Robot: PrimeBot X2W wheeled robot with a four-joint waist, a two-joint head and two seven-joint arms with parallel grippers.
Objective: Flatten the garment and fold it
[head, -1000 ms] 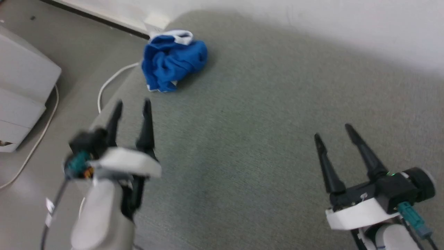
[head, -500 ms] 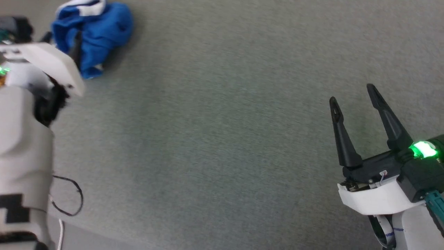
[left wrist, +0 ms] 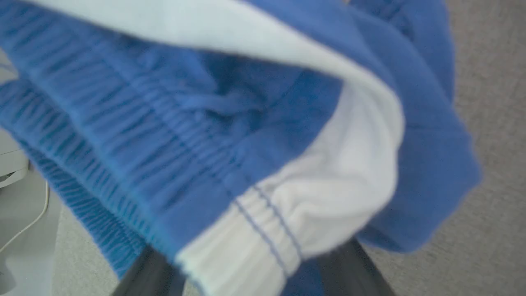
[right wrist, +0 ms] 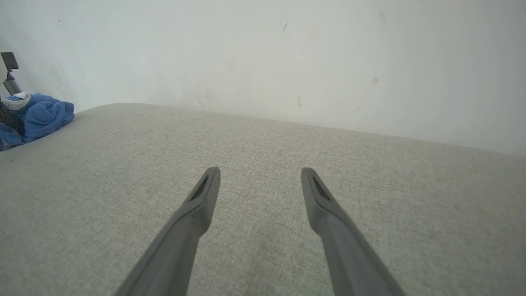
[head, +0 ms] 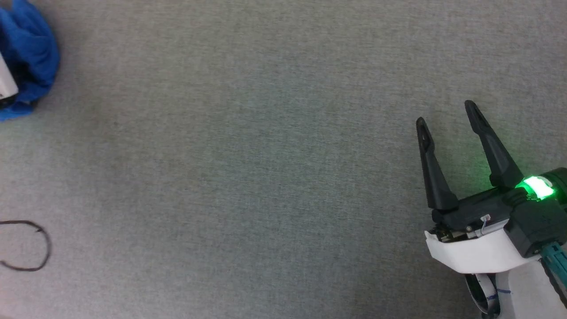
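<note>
The garment [head: 31, 48], a crumpled heap of bright blue shorts, lies at the far left edge of the head view on the grey cushioned surface [head: 266, 155]. In the left wrist view its gathered blue waistband [left wrist: 123, 135] and a white side stripe [left wrist: 337, 176] are very close. My left gripper [left wrist: 250, 275] is open, its two dark fingers [left wrist: 355, 269] spread on either side of the white waistband section, their tips hidden by the fabric. My right gripper [head: 447, 116] hovers open over bare surface at the lower right, far from the garment [right wrist: 41, 115].
A pale wall [right wrist: 287, 53] rises behind the surface's far edge. A black cable loop [head: 42, 248] lies at the lower left of the head view. A white cord [left wrist: 28, 222] and grey floor lie past the surface's left edge.
The head camera has swung right, so the garment has slid to the picture's left edge. My left arm has reached forward up to the garment. My right gripper has stayed open.
</note>
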